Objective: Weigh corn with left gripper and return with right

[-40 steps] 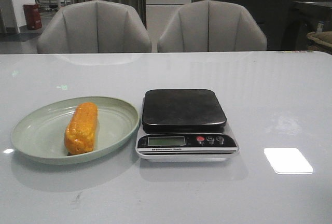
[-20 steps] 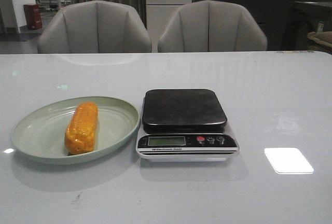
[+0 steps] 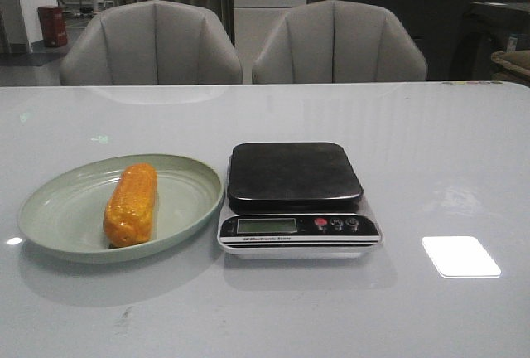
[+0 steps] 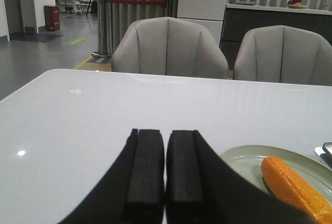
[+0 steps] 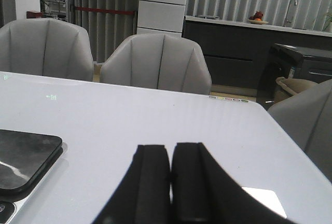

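Nothing moved since the earlier frame. Your corn (image 3: pixel 130 205) lay on the plate (image 3: pixel 50 209), left of the scale (image 3: pixel 295 177), long axis pointing away. Left gripper (image 4: pixel 165 172) was nearer; both it and the right gripper (image 5: pixel 170 175) were closed, empty.

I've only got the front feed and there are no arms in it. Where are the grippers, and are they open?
Observer: The left gripper is shut, its fingers pressed together and empty, held above the table.
Operator: How does it sit relative to the corn?
Observer: In the left wrist view the corn lies on the plate, off to one side of the fingers; nothing touches it.
Operator: And the right one?
Observer: The right gripper is shut too, holding nothing.
Operator: Does it see the scale?
Observer: Only a corner of the scale shows at the edge of its view, with a chair beyond the table.
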Tool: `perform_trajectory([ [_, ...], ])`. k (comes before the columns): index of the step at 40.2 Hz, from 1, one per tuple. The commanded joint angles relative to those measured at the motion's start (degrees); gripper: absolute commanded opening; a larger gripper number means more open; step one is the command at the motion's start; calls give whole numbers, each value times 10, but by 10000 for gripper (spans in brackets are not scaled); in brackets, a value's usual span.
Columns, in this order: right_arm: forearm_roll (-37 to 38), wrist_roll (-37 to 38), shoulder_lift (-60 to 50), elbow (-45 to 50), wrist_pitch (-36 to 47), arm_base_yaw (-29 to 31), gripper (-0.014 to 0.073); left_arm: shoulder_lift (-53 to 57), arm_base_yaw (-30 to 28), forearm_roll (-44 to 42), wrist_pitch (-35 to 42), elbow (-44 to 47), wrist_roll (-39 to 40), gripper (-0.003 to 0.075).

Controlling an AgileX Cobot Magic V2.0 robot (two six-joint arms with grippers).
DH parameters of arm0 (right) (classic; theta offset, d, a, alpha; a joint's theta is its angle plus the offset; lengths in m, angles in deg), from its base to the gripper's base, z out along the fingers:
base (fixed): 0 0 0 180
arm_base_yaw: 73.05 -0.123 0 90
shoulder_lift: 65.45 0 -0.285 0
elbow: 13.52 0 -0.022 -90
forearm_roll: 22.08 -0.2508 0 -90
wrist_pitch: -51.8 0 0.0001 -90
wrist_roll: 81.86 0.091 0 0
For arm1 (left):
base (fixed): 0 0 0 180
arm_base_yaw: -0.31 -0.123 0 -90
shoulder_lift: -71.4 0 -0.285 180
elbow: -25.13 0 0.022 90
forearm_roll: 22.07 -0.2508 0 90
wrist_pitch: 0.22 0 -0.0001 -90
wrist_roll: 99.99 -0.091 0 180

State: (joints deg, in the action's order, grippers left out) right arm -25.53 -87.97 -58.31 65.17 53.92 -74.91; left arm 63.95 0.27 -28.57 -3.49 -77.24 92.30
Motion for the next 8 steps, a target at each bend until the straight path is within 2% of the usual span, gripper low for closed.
perform_trajectory([
  [1, 7, -4, -10, 2, 47, 3, 178, 11, 0, 6, 47, 0, 1, 134],
  [8, 7, -4, -10, 2, 47, 3, 178, 11, 0, 6, 47, 0, 1, 134],
])
